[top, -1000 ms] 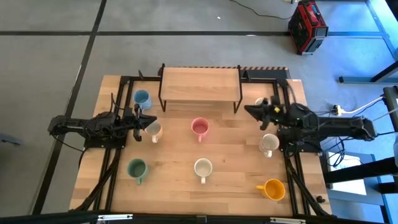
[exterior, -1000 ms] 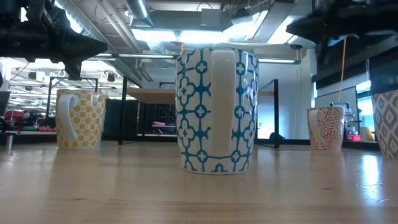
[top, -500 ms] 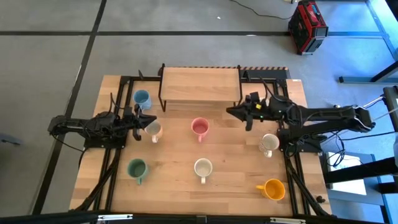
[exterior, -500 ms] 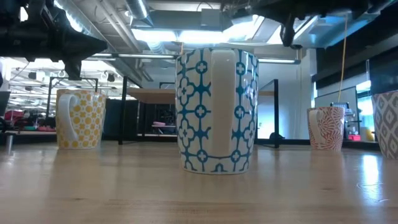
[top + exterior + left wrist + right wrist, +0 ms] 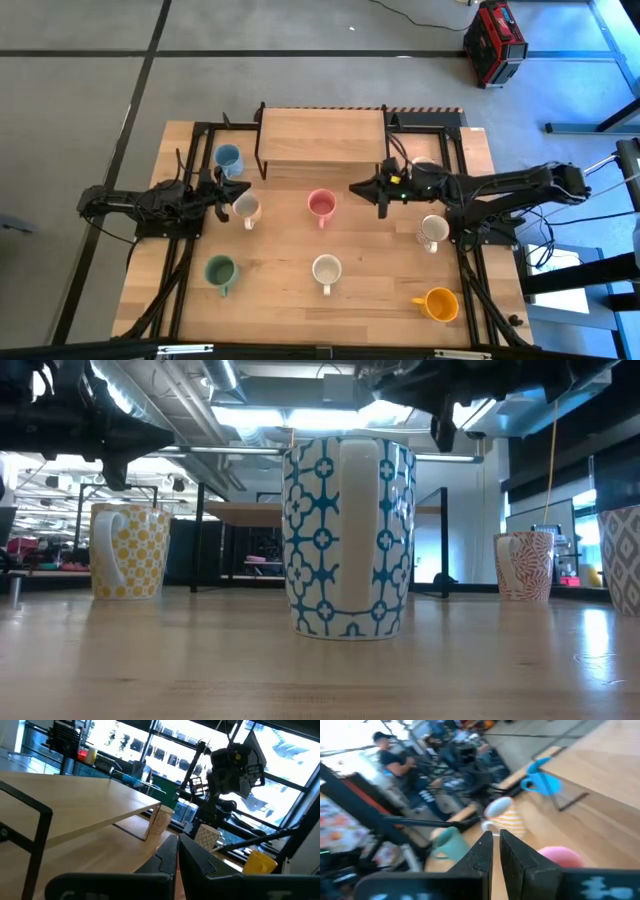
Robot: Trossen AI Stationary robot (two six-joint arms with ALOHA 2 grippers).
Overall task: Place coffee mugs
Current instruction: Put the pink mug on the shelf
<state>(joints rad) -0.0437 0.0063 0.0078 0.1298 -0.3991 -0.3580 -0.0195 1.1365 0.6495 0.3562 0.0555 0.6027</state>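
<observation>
Pink mug [image 5: 321, 206]: upright, empty | right gripper [image 5: 356, 188]: jaws together beside it | left gripper [image 5: 240, 189]: jaws together

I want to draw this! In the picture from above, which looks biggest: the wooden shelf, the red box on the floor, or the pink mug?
1. Wooden shelf
2. Red box
3. Pink mug

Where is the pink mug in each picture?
High view: pink mug, table centre, in front of the shelf.
Low view: can't tell; the patterned mug hides the centre.
Left wrist view: not seen.
Right wrist view: by the right hand's fingers.
Shared landmark: blue mug.
</observation>
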